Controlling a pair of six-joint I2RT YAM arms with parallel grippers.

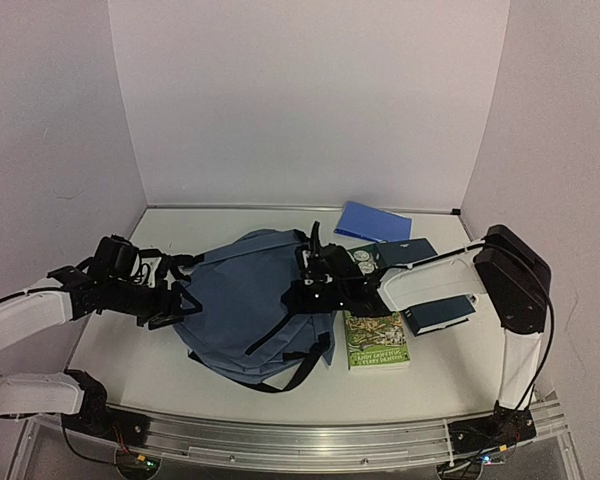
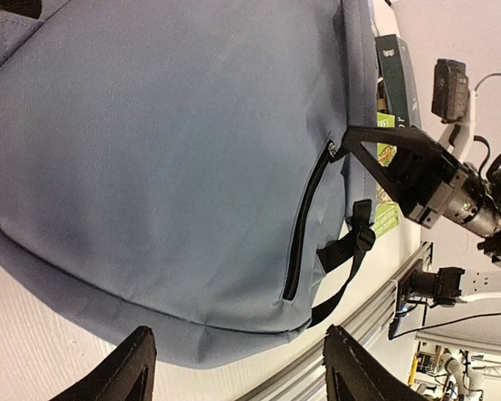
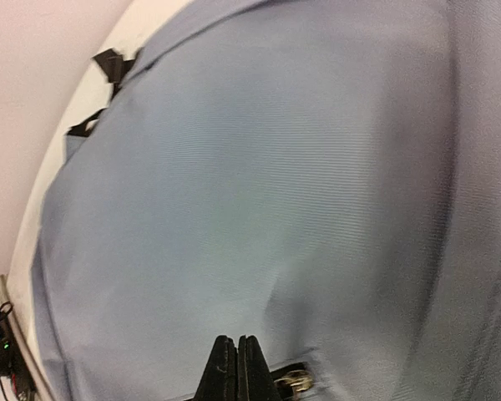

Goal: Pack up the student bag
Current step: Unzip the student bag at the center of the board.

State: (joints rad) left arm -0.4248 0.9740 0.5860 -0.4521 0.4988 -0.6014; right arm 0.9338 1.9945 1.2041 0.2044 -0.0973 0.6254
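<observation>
The left gripper (image 1: 177, 306) stands released, its two black fingers (image 2: 132, 372) wide apart with nothing between them. They point at the left edge of the student bag (image 1: 248, 300), close to it but, as far as the wrist view shows, not touching. The right gripper (image 1: 316, 288) is clenched: its fingers (image 3: 227, 368) press flat together over the slate-blue fabric at the right side of the bag, and a small metal zipper pull (image 3: 297, 383) lies just beside their tips; if they pinch something thin there, I cannot tell. A black zipper (image 2: 305, 225) runs down from that place, and a black strap (image 2: 344, 251) hangs beside it. The bag lies flat at the middle of the white table (image 1: 130, 365), between the two arms. To the right of it lie a green book (image 1: 377, 342), just beside the bag's edge, a dark blue book (image 1: 440, 313) near the right arm, and farther back a flat blue notebook (image 1: 373, 221)
</observation>
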